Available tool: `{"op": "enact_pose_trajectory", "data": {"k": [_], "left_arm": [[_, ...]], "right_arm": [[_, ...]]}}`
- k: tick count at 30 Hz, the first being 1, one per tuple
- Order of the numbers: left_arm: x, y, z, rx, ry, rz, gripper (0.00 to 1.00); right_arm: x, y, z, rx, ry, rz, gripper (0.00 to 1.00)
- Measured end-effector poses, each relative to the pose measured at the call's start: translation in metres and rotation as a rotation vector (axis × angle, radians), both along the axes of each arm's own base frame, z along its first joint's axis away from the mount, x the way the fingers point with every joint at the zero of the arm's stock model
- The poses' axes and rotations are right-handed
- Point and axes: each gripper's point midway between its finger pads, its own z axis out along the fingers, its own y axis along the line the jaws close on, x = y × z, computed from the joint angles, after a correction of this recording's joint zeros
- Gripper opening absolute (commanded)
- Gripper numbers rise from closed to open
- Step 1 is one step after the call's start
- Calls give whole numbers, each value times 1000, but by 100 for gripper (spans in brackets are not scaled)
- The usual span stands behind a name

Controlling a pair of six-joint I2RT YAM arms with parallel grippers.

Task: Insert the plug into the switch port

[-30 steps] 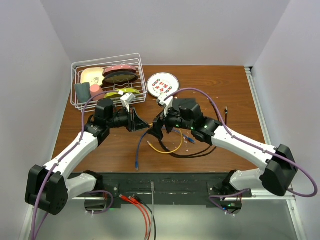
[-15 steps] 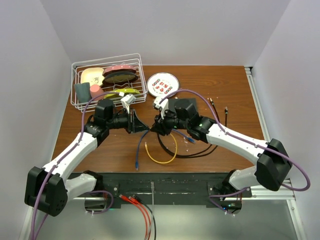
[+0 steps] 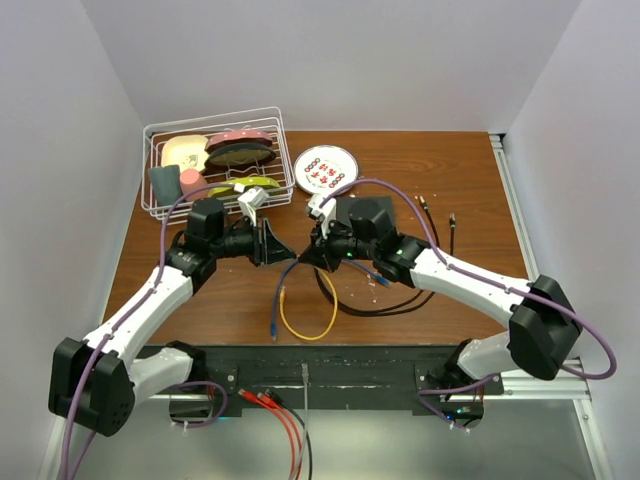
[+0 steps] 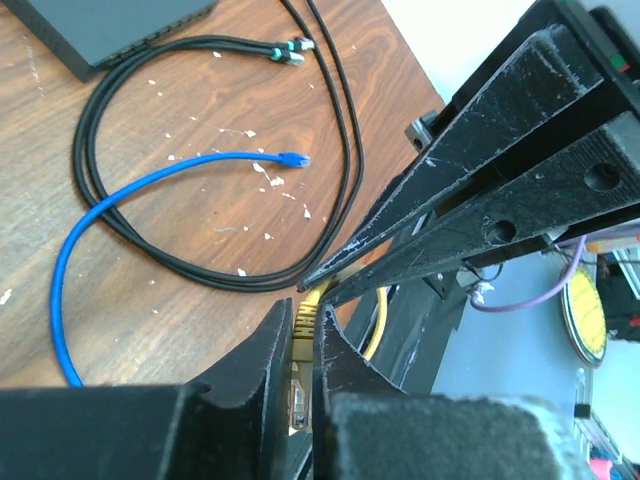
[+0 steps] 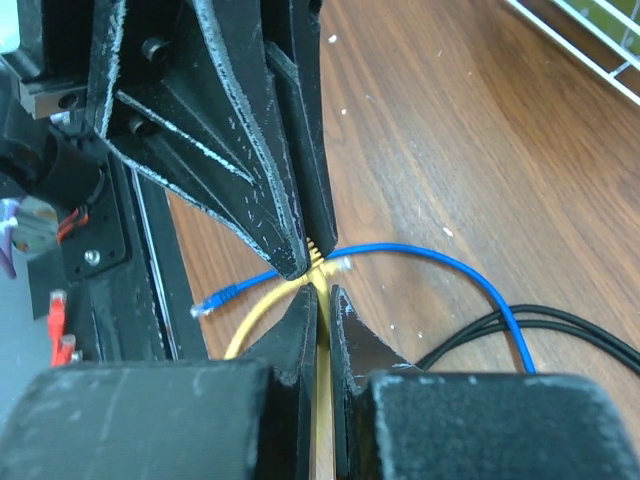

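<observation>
Where the two arms meet above the table (image 3: 470,170), the left gripper (image 4: 303,310) pinches the plug (image 4: 304,322) and the right gripper (image 5: 323,295) clamps its yellow cable (image 5: 262,312). One blue cable (image 4: 150,185) and a looped black cable (image 4: 95,140) lie below. The black box (image 3: 368,212) sits behind the right arm, and I cannot see its ports.

**Plug pinched between both end effectors, clear of the switch**

The plug (image 4: 304,318) has a ribbed yellow boot and ends a yellow cable (image 3: 306,331). It sits clamped between the closed fingers of the left end effector (image 4: 301,306). The right end effector (image 5: 322,296) meets it tip to tip and is closed on the cable just behind the plug. The rest of the cable hangs down and loops on the tabletop (image 3: 460,180).

The switch (image 3: 368,213) is a flat, matte black box lying flat on the tabletop, partly hidden by the right arm. It is to the right of the plug and not touching it. Its ports are too small to make out.
</observation>
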Motion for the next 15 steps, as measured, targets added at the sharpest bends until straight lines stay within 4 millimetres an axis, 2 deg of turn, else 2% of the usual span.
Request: {"op": "enact_pose_trajectory", "data": {"k": [1,2,4,5,6,9,12,15], "left_arm": [[0,1,1,1,-3,7,33],[2,1,3,-1,-10,14,51],[4,1,11,-16,-37,30,67],[4,0,17,-25,-53,38,79],[6,1,22,-32,-70,54,84],[10,5,38,-55,-118,106,86],[15,6,57,-120,-178,152,85],[17,5,59,-162,-184,172,83]], "right_arm": [[0,0,0,12,0,-4,0],[-2,0,0,24,8,-9,0],[-9,-2,-5,43,35,-18,0],[-13,-4,-8,51,52,-26,0],[-17,-7,-11,58,69,-34,0],[-26,-16,-14,89,108,-69,0],[-27,-23,-2,167,113,-129,0],[-28,-30,15,258,118,-181,0]]}}
